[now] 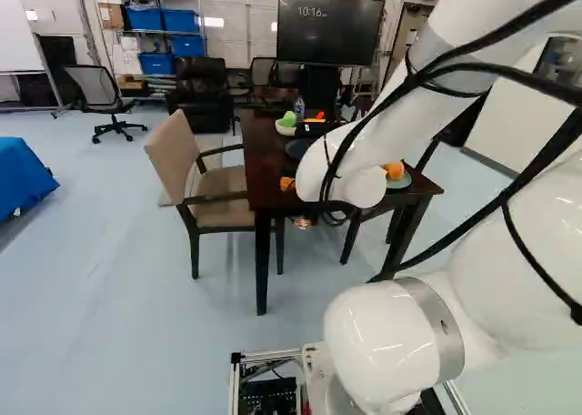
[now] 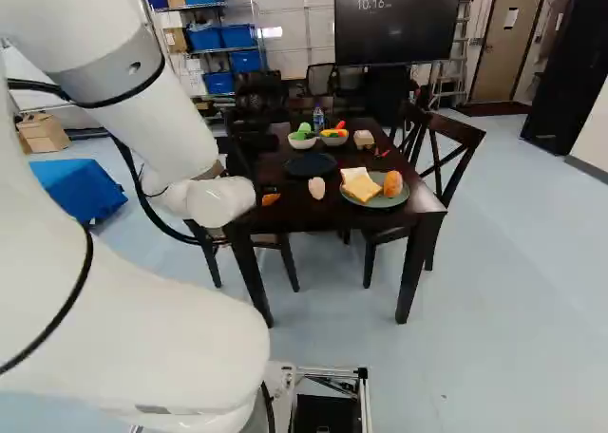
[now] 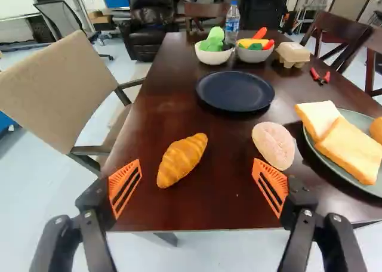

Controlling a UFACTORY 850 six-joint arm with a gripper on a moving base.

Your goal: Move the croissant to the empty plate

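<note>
tool (image 3: 197, 164): released, fingers (image 3: 124, 187) spread wide
croissant (image 3: 181, 159): just ahead of tool
table (image 3: 161, 108): dark, ahead
navy plate (image 3: 235, 91): farther ahead
room: beige chair (image 3: 59, 90) ahead, off one side

Bread slices (image 3: 351, 151), water bottle (image 3: 232, 22), wall screen (image 2: 397, 22)

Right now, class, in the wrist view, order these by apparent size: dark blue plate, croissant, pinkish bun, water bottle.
1. Dark blue plate
2. Croissant and pinkish bun: too alike to rank
3. Water bottle
</note>
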